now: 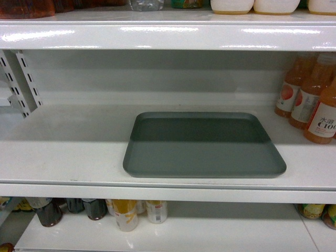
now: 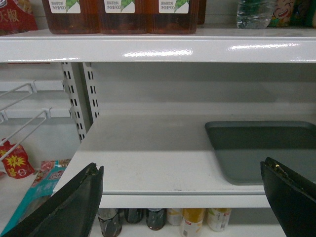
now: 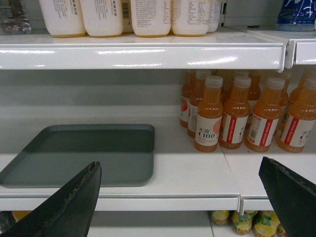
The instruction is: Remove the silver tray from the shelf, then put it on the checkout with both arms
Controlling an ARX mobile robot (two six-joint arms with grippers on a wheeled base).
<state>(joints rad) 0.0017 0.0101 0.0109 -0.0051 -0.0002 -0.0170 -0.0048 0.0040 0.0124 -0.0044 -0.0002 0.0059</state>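
Observation:
The dark grey-green tray (image 1: pixel 202 146) lies flat on the white shelf (image 1: pixel 63 152), slightly right of centre, its front rim near the shelf's front edge. The left wrist view has the tray (image 2: pixel 266 148) at right, and the right wrist view has the tray (image 3: pixel 89 153) at left. My left gripper (image 2: pixel 181 168) is open, held in front of the shelf edge and left of the tray, with nothing between its fingers. Also open and empty, my right gripper (image 3: pixel 180 165) hangs before the shelf edge to the tray's right. Neither gripper shows in the head view. The checkout is out of view.
Orange juice bottles (image 1: pixel 315 100) (image 3: pixel 237 116) stand on the shelf right of the tray. The upper shelf board (image 1: pixel 168 34) overhangs closely, carrying bottles. Slotted uprights (image 1: pixel 21 79) (image 2: pixel 81 98) stand at left. Cans and bottles (image 1: pixel 126 212) stand on parts of the lower shelf.

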